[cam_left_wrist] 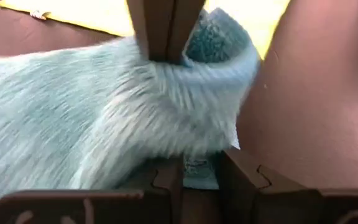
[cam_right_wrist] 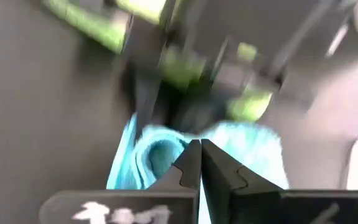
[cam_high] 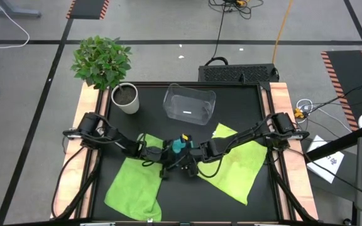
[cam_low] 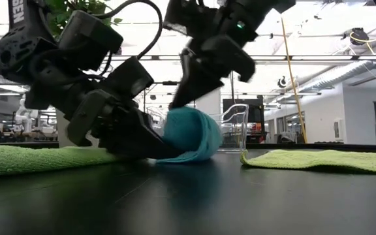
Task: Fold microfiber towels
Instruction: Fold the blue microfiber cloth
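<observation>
Both arms are meeting at the tabletop's (cam_high: 168,85) centre, working the turquoise-blue towel (cam_low: 191,134). It's sitting bunched/rolled into a rounded wad btwn the two lime-green cloths, resting on the black surface.

Left end effector (cam_low: 132,147) is lying low beside the wad, partly closed w/ blue pile pinched btwn its fingers; the left wrist view is showing the cloth's edge running into the gap, so it's grasping the turquoise towel. Right end effector (cam_low: 178,98) is coming in from above, fingers clenched tight together w/ nothing visibly btwn them; its tip is pressing at or just above the top of the roll, and whether it's actually touching, can't tell for sure.

Progress, as a judgement: early. The blue towel is mid-fold at best, looking more like a loose roll than a flat, squared fold, so this one isn't finished. Left lime-green towel (cam_high: 134,182) is lying spread on the left side w/ a rumpled lower edge, not folded. Right lime-green towel (cam_high: 237,166) is lying open at an angle on the right, one corner turned up near the clear plastic bin (cam_high: 189,105), also not folded. Bin is looking empty, standing behind the work area next to the potted plant (cam_high: 109,72).

Left to do: flatten/finish the blue one, then both greens. Nothing is stacked or put away yet.
</observation>
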Controlling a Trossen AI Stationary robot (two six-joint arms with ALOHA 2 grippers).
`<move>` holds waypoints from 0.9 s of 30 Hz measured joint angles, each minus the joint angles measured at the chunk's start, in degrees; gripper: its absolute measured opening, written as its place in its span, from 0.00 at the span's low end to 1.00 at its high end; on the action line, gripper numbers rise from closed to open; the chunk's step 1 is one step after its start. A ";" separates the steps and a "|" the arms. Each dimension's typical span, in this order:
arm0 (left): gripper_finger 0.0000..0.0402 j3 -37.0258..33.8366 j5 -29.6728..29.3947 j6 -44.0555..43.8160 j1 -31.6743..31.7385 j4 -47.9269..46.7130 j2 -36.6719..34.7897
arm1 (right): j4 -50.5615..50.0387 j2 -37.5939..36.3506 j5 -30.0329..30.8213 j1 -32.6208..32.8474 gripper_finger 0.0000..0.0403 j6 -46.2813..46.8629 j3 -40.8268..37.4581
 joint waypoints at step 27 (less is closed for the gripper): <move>0.23 0.03 -4.10 -3.23 -0.27 -9.55 -4.89 | -0.14 -3.99 -10.01 0.57 0.24 -4.54 -5.64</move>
